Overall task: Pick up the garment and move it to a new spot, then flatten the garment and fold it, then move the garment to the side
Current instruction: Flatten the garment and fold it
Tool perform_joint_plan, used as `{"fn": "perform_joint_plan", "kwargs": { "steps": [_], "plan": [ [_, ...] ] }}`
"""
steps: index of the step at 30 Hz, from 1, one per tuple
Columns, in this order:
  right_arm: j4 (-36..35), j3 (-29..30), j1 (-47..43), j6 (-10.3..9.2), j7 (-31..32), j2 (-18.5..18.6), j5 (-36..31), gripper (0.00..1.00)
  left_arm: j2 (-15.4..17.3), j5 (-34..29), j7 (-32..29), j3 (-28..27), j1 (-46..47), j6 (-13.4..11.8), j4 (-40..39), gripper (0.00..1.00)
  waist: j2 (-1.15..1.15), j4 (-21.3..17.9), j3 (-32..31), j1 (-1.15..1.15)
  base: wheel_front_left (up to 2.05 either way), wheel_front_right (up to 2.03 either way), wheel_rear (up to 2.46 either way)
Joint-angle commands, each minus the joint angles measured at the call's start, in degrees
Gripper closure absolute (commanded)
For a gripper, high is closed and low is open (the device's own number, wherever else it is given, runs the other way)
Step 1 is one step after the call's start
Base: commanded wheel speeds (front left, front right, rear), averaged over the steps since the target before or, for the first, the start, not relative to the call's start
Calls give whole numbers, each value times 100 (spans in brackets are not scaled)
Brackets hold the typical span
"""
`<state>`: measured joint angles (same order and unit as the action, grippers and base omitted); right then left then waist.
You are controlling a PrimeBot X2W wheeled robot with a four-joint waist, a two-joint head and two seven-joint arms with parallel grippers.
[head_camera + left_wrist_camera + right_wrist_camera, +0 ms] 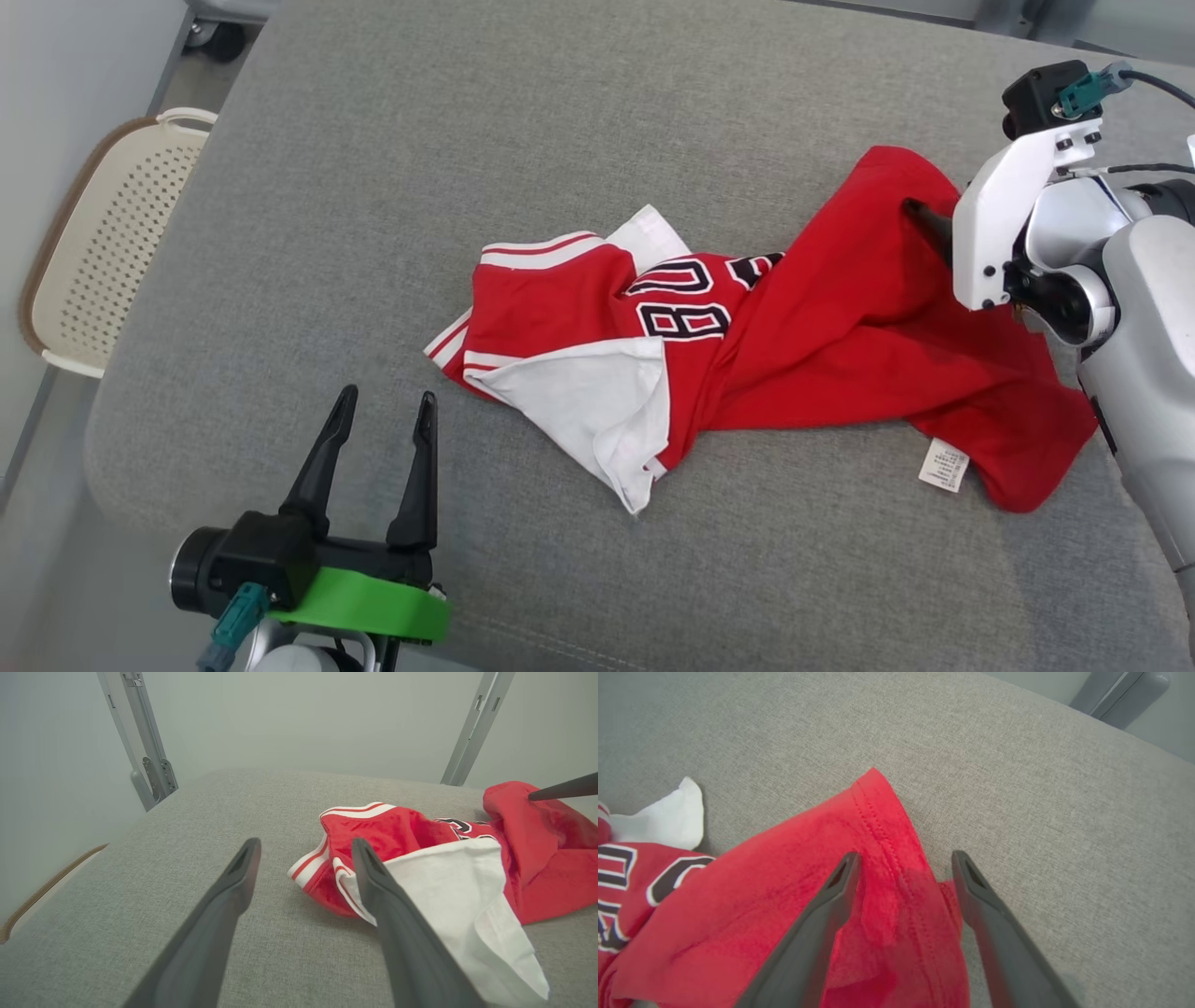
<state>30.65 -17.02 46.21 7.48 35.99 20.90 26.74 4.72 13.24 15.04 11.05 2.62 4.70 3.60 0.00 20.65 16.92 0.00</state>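
A crumpled red jersey [840, 317] is lying on a grey cushion [467, 140]. The right gripper [906, 856] is straddling its hem, the left gripper [388, 394] hovering nearby, both spread wide.

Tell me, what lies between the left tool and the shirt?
In the head view, the stretch between the open left tool and the red shirt is bare grey cushion; nothing sits on it.
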Motion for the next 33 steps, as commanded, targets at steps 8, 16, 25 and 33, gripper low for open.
{"fn": "perform_joint_plan", "kwargs": {
  "steps": [8, 16, 25, 33],
  "plan": [
    [-105, -461, 120, 0, -230, 258, 399, 100, -106, -143, 18, -177, 107, 53, -30, 0, 0, 122, 157, 0, 0, 0, 0],
    [-648, -578, -241, 0, -597, 589, 795, 100, -121, -221, 18, -269, 1, 85, 7, 0, 0, -134, -58, 0, 0, 0, 0],
    [-2718, -412, -1903, 1, -257, 1307, 1687, 100, -96, -329, 18, -437, -169, 115, 65, 0, 0, -533, -445, 0, 0, 0, 0],
    [-4222, 408, -3948, 1, 132, 1189, 1739, 100, -42, -377, 18, -606, -410, 92, 28, 0, 0, -997, -703, 0, 0, 0, 0]
  ]
}}
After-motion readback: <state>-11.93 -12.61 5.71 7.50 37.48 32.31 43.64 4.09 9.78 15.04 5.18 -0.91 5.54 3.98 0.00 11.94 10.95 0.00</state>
